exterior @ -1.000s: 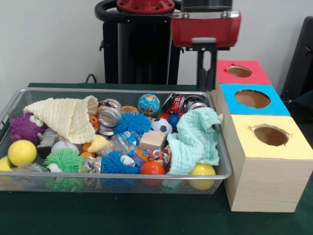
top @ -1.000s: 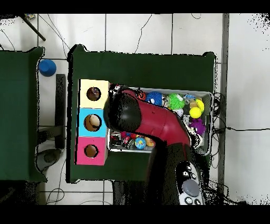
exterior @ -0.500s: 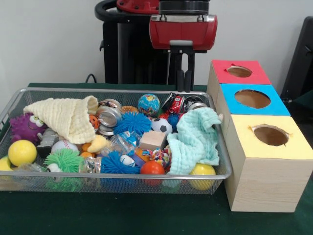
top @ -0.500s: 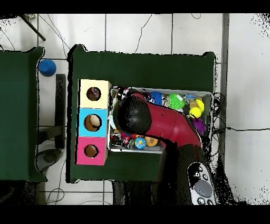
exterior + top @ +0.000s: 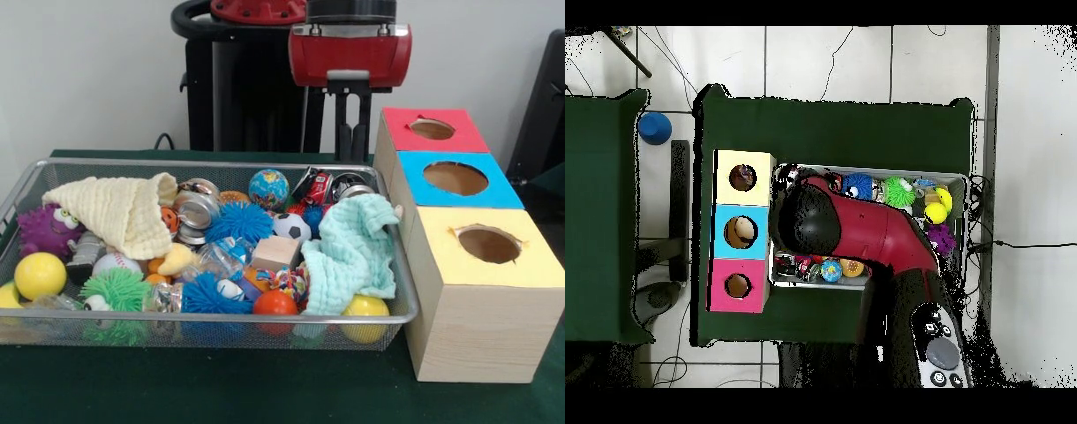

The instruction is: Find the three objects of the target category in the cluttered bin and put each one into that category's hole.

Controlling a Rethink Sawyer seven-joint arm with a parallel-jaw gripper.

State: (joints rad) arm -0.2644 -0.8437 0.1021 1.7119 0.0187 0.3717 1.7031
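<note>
The wire mesh bin [image 5: 203,164] is full of toys and fills the left of the front view. One multicoloured rope ball [image 5: 288,281] lies near the front, between a wooden block [image 5: 275,252] and a mint cloth [image 5: 353,252]. Other rope balls are hidden in the clutter. The yellow-topped box's hole [image 5: 488,245] is at the near right, and it also shows in the overhead view [image 5: 743,177]. My gripper [image 5: 353,157] hangs over the bin's right end, above the toys, fingers shut and empty. In the overhead view the arm [image 5: 855,228] hides it.
A blue-topped box [image 5: 459,179] and a red-topped box [image 5: 433,130] stand behind the yellow one. The bin also holds a cream cloth [image 5: 115,212], spiky balls [image 5: 238,221], a globe ball [image 5: 268,188], a soccer ball [image 5: 291,227], cans [image 5: 199,212] and yellow balls [image 5: 39,275].
The gripper swung left over the bin, then came partway back toward the boxes. The toys in the bin have not moved.
</note>
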